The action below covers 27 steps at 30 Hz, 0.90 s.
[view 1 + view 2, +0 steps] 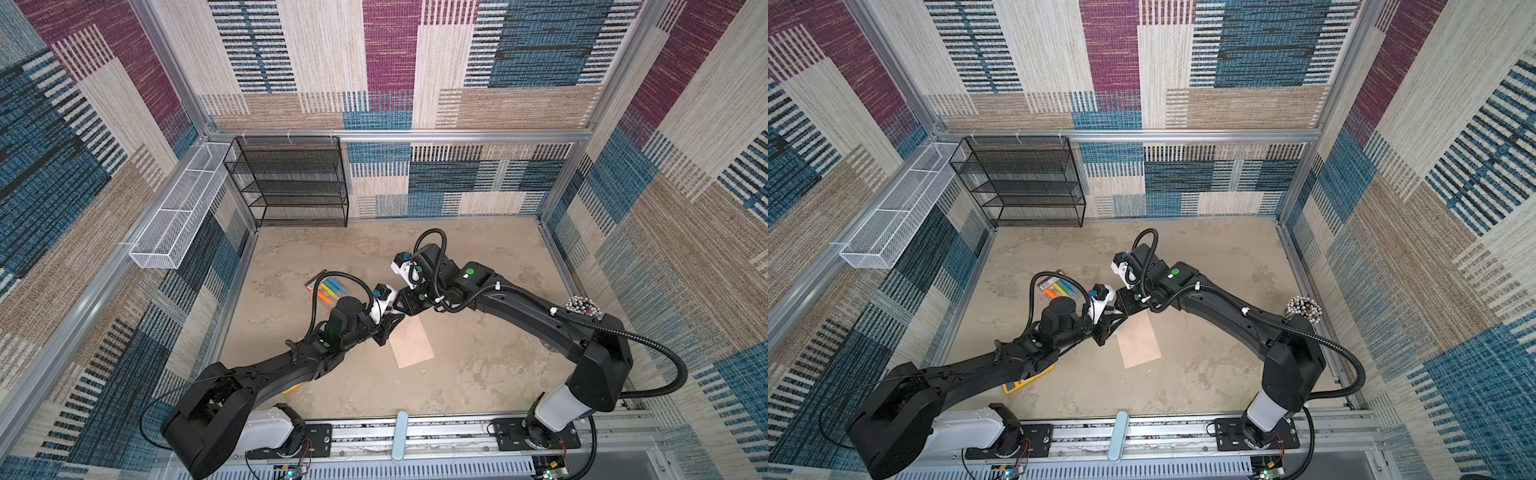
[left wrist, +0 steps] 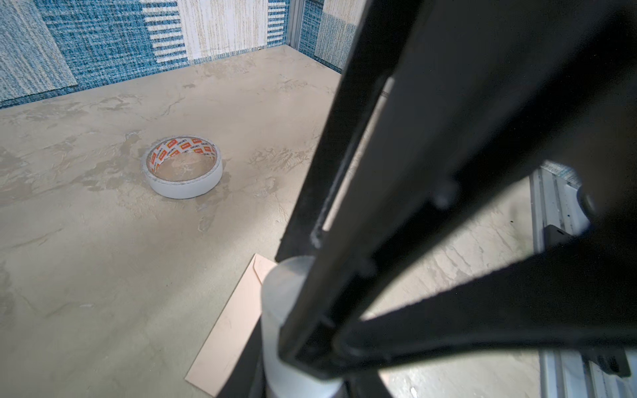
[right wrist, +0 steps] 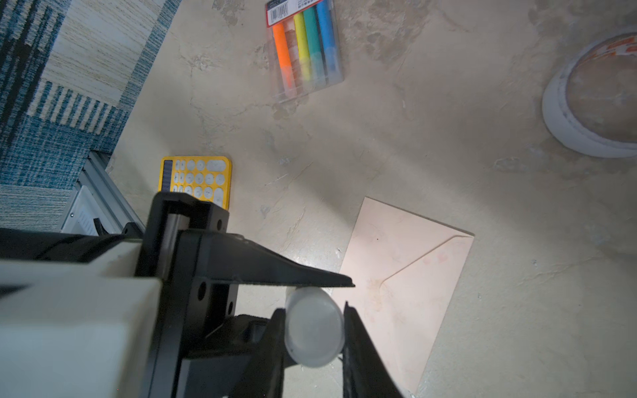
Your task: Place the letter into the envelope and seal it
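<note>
Envelope point(image 1: 415, 347) flat, corner hidden under L gripper point(image 1: 390, 328) & R gripper point(image 3: 312, 332), both clamping frosted tube point(image 3: 313, 339).

You have one envelope point(image 1: 413, 345), and around it one tape roll point(image 2: 182, 187), one yellow calculator point(image 3: 196, 179) and one white tube point(image 3: 313, 330). Beyond the envelope lies one marker pack point(image 3: 305, 48) holding four markers.

- Both top views are evenly bright, lit from above; straight lines lean near the edges.
- In the left wrist view the black fingers point(image 2: 448, 138) are very dark and blurred; the tape roll point(image 2: 182, 169) beyond the jaws is sharp.
- In the right wrist view the white cylinder point(image 3: 313, 330) between the jaws is out of focus; a broad shadow crosses the table point(image 3: 448, 155) beyond them.
</note>
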Each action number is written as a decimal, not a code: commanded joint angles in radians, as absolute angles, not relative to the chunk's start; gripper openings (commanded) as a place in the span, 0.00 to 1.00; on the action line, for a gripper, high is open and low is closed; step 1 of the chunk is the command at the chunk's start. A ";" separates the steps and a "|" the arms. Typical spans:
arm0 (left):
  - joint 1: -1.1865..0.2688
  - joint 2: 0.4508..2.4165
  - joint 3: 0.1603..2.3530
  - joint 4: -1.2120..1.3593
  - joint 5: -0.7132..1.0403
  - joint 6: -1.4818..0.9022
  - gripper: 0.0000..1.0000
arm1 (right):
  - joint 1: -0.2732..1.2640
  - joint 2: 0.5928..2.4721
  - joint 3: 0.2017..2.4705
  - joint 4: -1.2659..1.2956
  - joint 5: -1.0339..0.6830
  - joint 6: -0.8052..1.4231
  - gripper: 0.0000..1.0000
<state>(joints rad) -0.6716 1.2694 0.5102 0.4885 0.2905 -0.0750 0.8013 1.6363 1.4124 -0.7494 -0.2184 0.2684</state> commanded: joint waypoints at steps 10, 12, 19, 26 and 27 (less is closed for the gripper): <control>-0.665 1.211 0.522 1.005 0.320 -0.053 0.00 | 0.812 1.642 1.414 -0.894 -0.165 0.255 0.20; -0.666 1.200 0.512 0.995 0.316 -0.045 0.00 | 0.813 1.634 1.414 -0.880 -0.200 0.256 0.20; -0.666 1.166 0.497 0.982 0.293 -0.029 0.00 | 0.813 1.643 1.412 -0.873 -0.202 0.274 0.20; -0.666 1.170 0.500 0.948 0.317 -0.018 0.00 | 0.812 1.611 1.424 -0.870 -0.177 0.267 0.28; -0.666 1.170 0.500 0.935 0.323 -0.013 0.00 | 0.813 1.608 1.430 -0.871 -0.170 0.266 0.29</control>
<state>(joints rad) -0.6643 1.1889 0.4812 0.4938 0.2695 -0.0525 0.8116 1.6051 1.4307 -0.7311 -0.2333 0.2676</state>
